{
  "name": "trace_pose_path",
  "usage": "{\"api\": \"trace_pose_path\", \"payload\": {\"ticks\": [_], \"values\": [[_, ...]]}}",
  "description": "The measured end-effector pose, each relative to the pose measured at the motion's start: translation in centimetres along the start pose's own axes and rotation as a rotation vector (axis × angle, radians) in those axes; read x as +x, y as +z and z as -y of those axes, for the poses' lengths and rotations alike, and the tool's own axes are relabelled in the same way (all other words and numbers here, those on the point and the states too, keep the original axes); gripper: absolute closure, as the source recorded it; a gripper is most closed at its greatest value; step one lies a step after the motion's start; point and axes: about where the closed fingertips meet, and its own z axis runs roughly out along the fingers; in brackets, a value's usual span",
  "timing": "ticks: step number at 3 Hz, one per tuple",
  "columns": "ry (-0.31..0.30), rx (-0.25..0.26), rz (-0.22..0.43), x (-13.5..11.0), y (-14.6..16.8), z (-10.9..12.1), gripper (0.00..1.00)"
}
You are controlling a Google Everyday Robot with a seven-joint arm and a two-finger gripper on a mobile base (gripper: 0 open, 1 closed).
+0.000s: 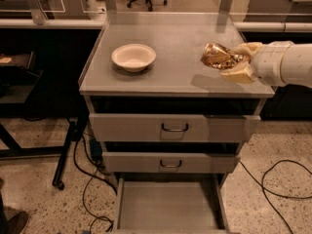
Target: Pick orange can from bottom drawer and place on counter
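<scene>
The orange can [217,56] is a crumpled golden can held in my gripper [233,62], which reaches in from the right on a cream and white arm. The fingers [240,72] are shut on the can. It hangs just above the right part of the counter [180,48], with its shadow on the surface below. The bottom drawer [168,208] is pulled out at the foot of the cabinet and shows a bare grey tray.
A cream round bowl [133,57] sits on the left part of the counter. Two handled drawers [174,127] [170,163] are shut above the open one. Cables [273,179] lie on the floor at both sides. A black stand leg [63,160] is at the left.
</scene>
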Motion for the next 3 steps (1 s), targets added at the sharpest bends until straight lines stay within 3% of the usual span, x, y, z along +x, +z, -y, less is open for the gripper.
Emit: {"api": "trace_pose_path", "payload": {"ticks": [3], "values": [[0.0, -0.202, 0.013, -2.4, 8.0, 4.1, 1.0]]}}
